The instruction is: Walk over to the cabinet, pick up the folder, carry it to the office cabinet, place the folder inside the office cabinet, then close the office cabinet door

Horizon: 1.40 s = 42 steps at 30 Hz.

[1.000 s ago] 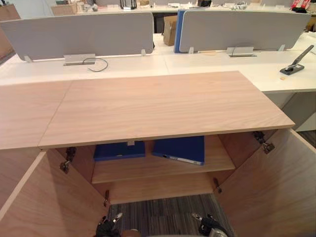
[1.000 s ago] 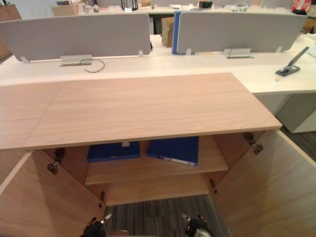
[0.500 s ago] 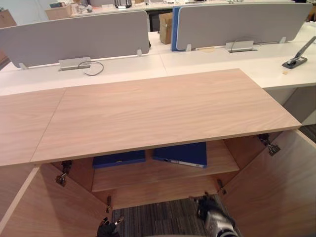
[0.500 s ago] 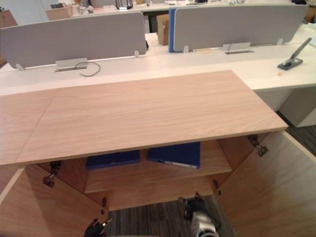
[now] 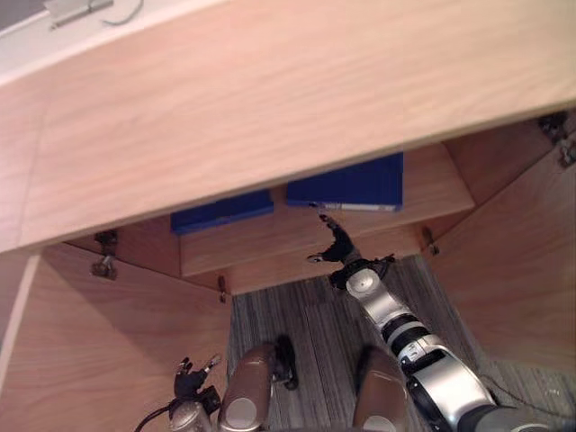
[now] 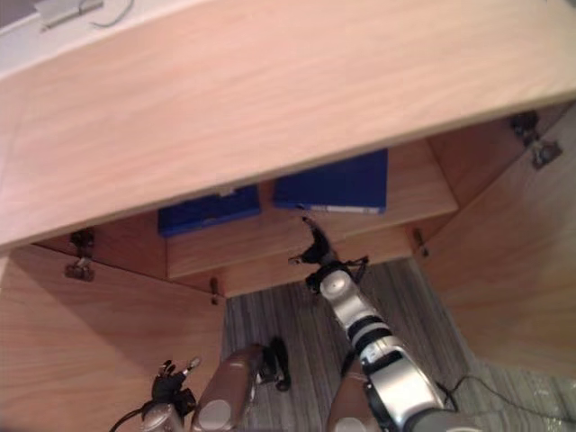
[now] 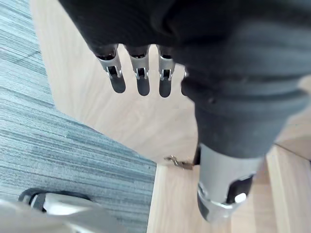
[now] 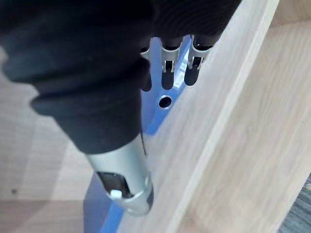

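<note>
two flat blue folders, the left folder and the right folder, lie on the smooth wood-grain shelf of the open cabinet. the right hand is near the right folder's edge, fingers straight, holding nothing. the left hand hangs low with relaxed fingers over the striped grey carpet.

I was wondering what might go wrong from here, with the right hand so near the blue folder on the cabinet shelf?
1. The right hand, fingers straight, is by the front edge of the shelf; it may push the right blue folder deeper instead of gripping it.
2. That folder lies flat under the overhanging cabinet top, so lifting it could knock it against the top.
3. The second blue folder lies close beside it and might get nudged.
</note>
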Motion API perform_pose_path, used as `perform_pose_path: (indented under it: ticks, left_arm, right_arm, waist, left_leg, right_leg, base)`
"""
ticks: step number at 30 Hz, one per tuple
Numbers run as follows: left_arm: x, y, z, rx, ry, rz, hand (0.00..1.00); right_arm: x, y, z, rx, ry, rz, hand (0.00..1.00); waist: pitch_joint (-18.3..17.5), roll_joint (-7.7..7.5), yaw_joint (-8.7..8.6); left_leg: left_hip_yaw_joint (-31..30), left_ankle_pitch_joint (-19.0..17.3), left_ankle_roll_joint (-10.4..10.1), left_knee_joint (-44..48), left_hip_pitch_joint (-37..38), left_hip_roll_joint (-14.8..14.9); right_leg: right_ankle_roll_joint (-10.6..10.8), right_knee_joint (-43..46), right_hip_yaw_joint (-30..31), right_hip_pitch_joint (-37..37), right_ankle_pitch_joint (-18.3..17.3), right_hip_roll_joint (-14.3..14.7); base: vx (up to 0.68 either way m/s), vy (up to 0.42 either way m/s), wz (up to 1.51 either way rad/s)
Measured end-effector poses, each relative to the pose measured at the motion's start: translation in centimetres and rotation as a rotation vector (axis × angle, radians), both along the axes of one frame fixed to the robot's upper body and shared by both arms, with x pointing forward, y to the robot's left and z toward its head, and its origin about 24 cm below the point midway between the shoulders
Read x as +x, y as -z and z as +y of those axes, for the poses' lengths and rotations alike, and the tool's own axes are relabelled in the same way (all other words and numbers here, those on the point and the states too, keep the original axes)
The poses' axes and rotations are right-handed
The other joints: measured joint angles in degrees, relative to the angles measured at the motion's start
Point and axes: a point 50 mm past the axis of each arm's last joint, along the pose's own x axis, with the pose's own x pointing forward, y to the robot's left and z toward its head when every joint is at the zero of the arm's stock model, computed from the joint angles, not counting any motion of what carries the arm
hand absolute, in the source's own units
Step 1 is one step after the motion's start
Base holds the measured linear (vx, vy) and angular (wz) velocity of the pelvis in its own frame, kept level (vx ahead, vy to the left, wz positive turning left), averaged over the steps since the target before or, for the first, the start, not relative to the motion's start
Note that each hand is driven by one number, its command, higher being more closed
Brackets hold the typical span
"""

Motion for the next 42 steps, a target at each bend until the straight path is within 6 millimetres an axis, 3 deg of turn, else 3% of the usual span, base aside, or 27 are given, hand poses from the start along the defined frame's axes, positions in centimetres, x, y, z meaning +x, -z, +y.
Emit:
perform_pose_path:
  ticks: [3, 5, 8, 13, 22, 33, 38, 42]
  left_arm:
    - [-0.5, 0.1, 0.4, -0.007, -0.066, 0.013, 0.0]
    - [-0.3, 0.0, 0.8, 0.004, -0.089, 0.017, 0.0]
    - [0.2, -0.2, 1.1, 0.031, -0.079, 0.02, 0.0]
    - [2.3, -1.6, 1.9, 0.103, -0.047, -0.039, 0.0]
    - [5.2, -4.3, 2.7, 0.221, -0.022, -0.159, 0.0]
    - [5.5, -4.8, 3.2, 0.254, -0.032, -0.166, 0.0]
    - [5.6, -4.9, 3.4, 0.269, -0.034, -0.165, 0.0]
    - [5.7, -5.0, 3.4, 0.273, -0.034, -0.172, 0.0]
  right_arm:
    - [1.0, -3.2, -0.1, -0.043, -0.039, -0.118, 0.0]
    - [1.9, -8.5, 0.2, -0.086, -0.083, -0.322, 0.0]
    - [1.8, -12.9, 0.0, -0.123, -0.104, -0.499, 0.0]
    - [1.6, -14.8, -1.0, -0.157, -0.098, -0.578, 0.0]
    - [1.8, -16.9, -3.3, -0.224, -0.045, -0.648, 0.0]
    - [2.0, -19.5, -4.0, -0.236, -0.021, -0.734, 0.0]
    - [2.7, -22.4, -4.5, -0.251, 0.007, -0.786, 0.0]
    - [4.0, -26.0, -5.3, -0.228, 0.053, -0.786, 0.0]
  waist:
    - [1.83, -1.0, -0.06]
    - [3.11, -2.56, 0.05]
    - [4.21, -3.91, 0.08]
    - [4.93, -5.02, 0.13]
    - [6.74, -5.11, 0.35]
    - [7.9, -5.25, 0.32]
    - [8.59, -5.53, 0.31]
    - [8.91, -5.6, 0.31]
  left_leg:
    - [0.72, -1.9, 0.24, 6.1, -4.75, 1.21]
    - [1.29, -4.25, 0.46, 13.26, -11.26, 2.72]
    - [1.38, -5.99, 0.73, 19.77, -17.87, 4.38]
    - [1.38, -6.3, 1.15, 23.6, -25.46, 5.42]
    - [-0.84, -5.72, 1.49, 25.92, -34.67, 7.13]
    - [-3.02, -4.49, 1.1, 24.98, -37.76, 7.04]
    - [-3.92, -2.17, 0.71, 21.73, -38.57, 6.6]
    - [-4.9, 0.36, 0.06, 17.92, -38.24, 6.44]
  right_leg:
    - [-0.23, 5.74, 1.96, -5.69, -1.46, 0.04]
    - [-0.09, 12.68, 4.41, -13.32, -3.26, 0.43]
    - [-0.11, 18.4, 6.01, -20.52, -4.3, 1.23]
    - [0.31, 21.79, 7.13, -28.4, -4.36, 2.05]
    - [-0.58, 22.37, 5.35, -35.6, -3.09, 2.83]
    - [-0.54, 20.8, 2.62, -36.56, -3.05, 2.55]
    - [-1.61, 17.71, 0.68, -36.36, -1.22, 2.45]
    - [-2.57, 14.14, -1.47, -35.07, 0.39, 2.65]
  base:
    - [-0.13, -0.004, -0.13]
    - [-0.09, 0.002, -0.16]
    - [-0.08, -0.004, -0.09]
    - [-0.06, -0.006, -0.01]
    - [-0.02, 0.0, 0.03]
    - [-0.02, 0.02, 0.05]
    - [0.0, 0.042, 0.08]
    - [-0.01, 0.039, 0.06]
